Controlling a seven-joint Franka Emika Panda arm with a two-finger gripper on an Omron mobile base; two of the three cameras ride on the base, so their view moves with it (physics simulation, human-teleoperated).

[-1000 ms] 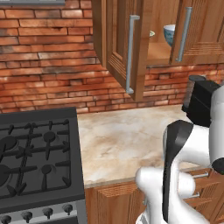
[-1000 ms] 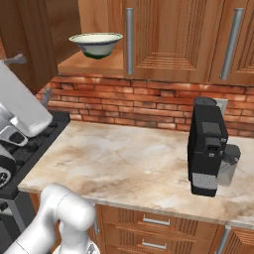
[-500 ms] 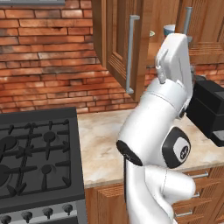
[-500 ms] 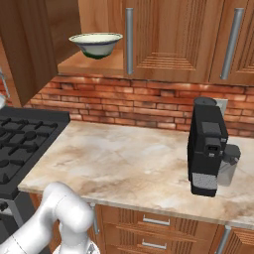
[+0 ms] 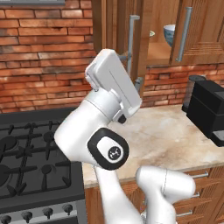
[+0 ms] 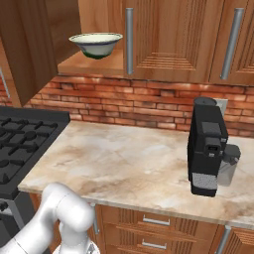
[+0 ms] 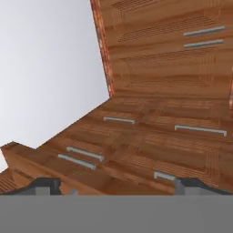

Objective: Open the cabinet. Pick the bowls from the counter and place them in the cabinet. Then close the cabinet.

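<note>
The cabinet (image 6: pixel 163 37) hangs over the counter (image 6: pixel 124 163); its left door (image 5: pixel 118 35) is swung out and its right door (image 6: pixel 163 39) looks shut. On the shelf inside sit the pale green-cream bowl (image 6: pixel 96 43) and the light blue bowl (image 5: pixel 169 34); the right door hides the blue one in the right base view. My gripper (image 5: pixel 133 70) is raised beside the open door's edge, close to its bar handle (image 5: pixel 131 43). In the hand view the fingertips (image 7: pixel 43 185) stand wide apart, open, with nothing between them, and the gripper (image 7: pixel 116 185) faces wooden fronts.
A black coffee machine (image 6: pixel 208 146) stands on the counter's right part. The black gas stove (image 5: pixel 30 153) lies to the left. Behind runs a brick wall (image 5: pixel 43 52). Drawers (image 6: pixel 154 223) sit under the counter.
The arm has swung from the right side across to the middle in the left base view, bringing the hand up by the open door. Bowls and doors have not moved.
</note>
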